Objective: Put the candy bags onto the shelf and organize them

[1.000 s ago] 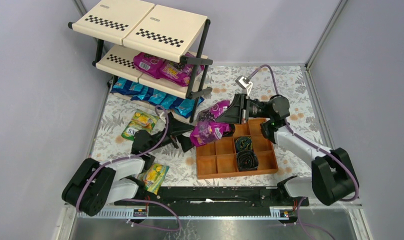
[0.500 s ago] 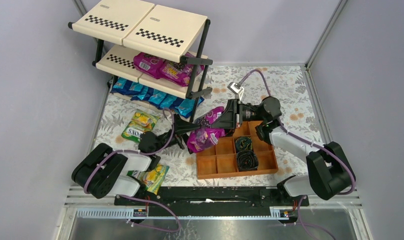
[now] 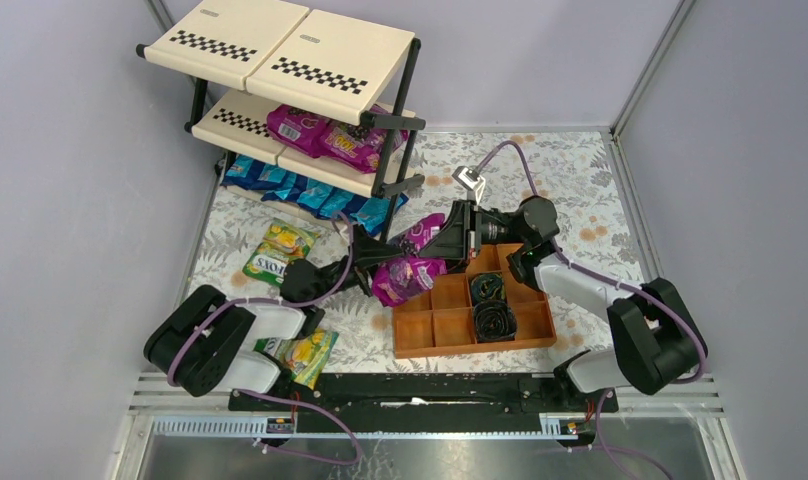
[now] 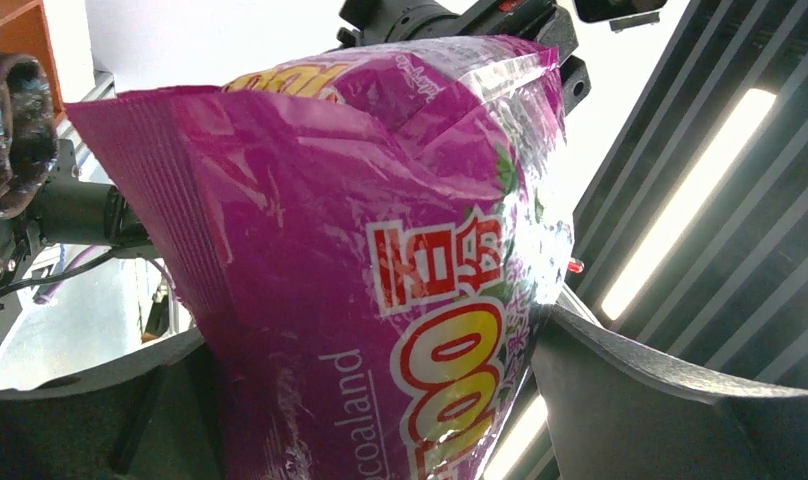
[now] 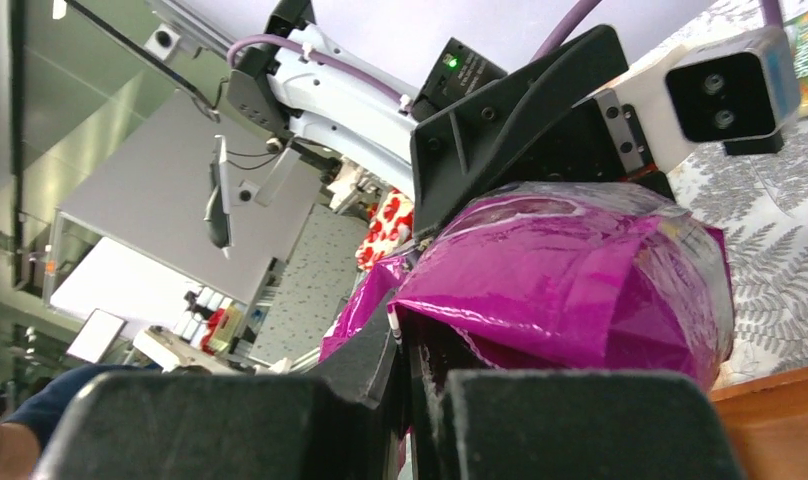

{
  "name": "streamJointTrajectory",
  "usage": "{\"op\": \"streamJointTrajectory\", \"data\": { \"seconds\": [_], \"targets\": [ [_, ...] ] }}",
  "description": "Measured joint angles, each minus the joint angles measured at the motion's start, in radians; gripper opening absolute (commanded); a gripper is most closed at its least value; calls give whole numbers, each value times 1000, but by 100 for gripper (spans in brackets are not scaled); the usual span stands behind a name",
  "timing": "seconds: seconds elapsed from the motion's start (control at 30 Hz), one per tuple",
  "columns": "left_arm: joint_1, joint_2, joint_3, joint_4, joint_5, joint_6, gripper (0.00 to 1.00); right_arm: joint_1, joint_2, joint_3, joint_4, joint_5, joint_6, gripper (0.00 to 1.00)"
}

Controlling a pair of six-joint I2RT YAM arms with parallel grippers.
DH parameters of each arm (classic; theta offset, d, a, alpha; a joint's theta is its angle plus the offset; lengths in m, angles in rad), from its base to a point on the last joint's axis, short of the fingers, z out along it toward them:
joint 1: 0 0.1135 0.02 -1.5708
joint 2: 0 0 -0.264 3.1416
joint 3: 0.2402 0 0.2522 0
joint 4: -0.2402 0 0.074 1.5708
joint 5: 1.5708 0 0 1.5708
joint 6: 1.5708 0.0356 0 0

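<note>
At the far left corner of the orange tray, the right gripper is clenched on 1 magenta candy bag, well off the shelf. Only the left wrist view shows its print: a yellow "100", red Chinese characters and "coaland". That view also shows the left gripper spread wide, 1 finger either side of the bag. Only the overhead view shows "FOX'S" on a green-yellow bag on the table, and the magenta bags and blue bags on the shelf's 2 lower tiers.

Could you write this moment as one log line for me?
right gripper: shut on purple candy bag | left gripper: open, either side of it | shelf: other bags already there
</note>
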Motion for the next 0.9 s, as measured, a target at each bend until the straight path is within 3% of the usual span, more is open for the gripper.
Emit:
{"op": "streamJointTrajectory", "data": {
  "seconds": [0.17,0.27,0.33,0.37,0.5,0.63,0.73,0.8,0.9],
  "targets": [
    [-7,-1,34,-5,17,11,92,0,45,-30,248,2,186,0],
    [-10,-5,44,-4,20,18,80,0,48,-39,320,5,250,0],
    [-13,-10,44,-7,19,26,73,0,45,-47,328,3,261,4],
    [-12,-14,44,-10,18,32,71,0,39,-52,316,4,259,11],
    [-5,-37,40,-29,13,64,61,0,-30,-58,141,19,153,39],
    [23,-93,23,-42,-11,100,57,2,-127,-23,-182,89,-52,73],
    [55,-164,7,-105,-32,145,54,2,-164,27,-375,140,-173,91],
    [72,-233,7,-194,-45,197,52,3,-182,54,-491,176,-239,99],
    [78,-329,10,-320,-59,270,48,6,-196,65,-611,221,-301,100]
  ]
}}
